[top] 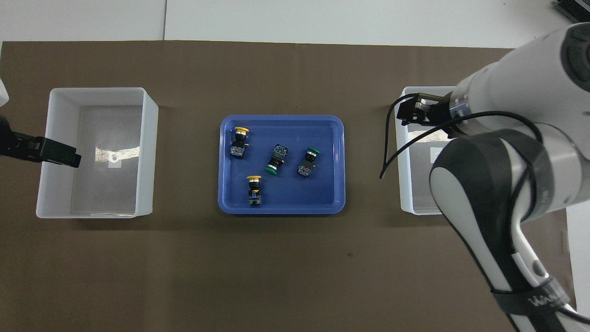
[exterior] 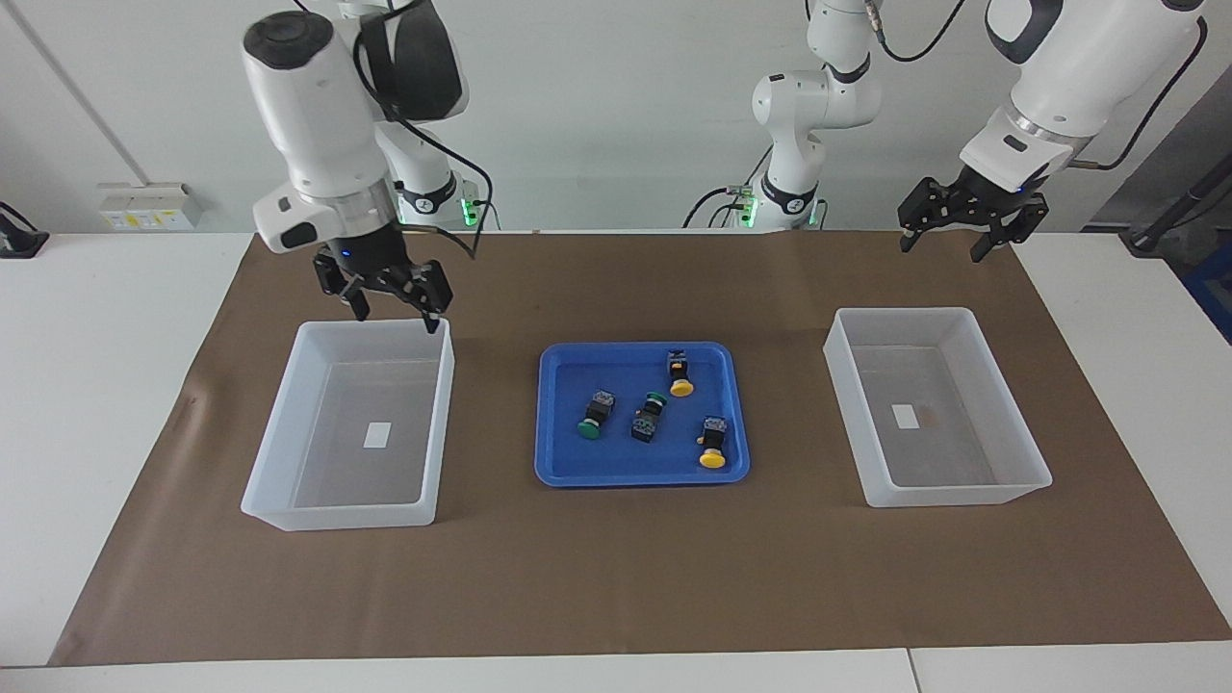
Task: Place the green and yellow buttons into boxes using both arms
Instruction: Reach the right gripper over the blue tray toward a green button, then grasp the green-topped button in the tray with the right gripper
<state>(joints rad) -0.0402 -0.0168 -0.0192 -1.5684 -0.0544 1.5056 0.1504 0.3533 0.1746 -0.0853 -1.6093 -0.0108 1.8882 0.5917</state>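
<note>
While 4 buttons (exterior: 653, 416) fill tray (exterior: 568, 462)

We see the tray (exterior: 568, 462) midway between the two boxes, one box (exterior: 289, 481) toward the right arm's end of the table, the other box (exterior: 962, 491) toward the left arm's. All four buttons (exterior: 651, 418) lie in the tray (none in either box).

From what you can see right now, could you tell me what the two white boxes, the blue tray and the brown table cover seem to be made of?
Box at the right arm's end and box at the left arm's end: probably translucent plastic; the brown shows faintly through their walls. Blue tray: likely moulded plastic, smooth, with rounded corners. Brown cover: looks like paper or thin sheet, lying mostly flat with a soft shine.
</note>
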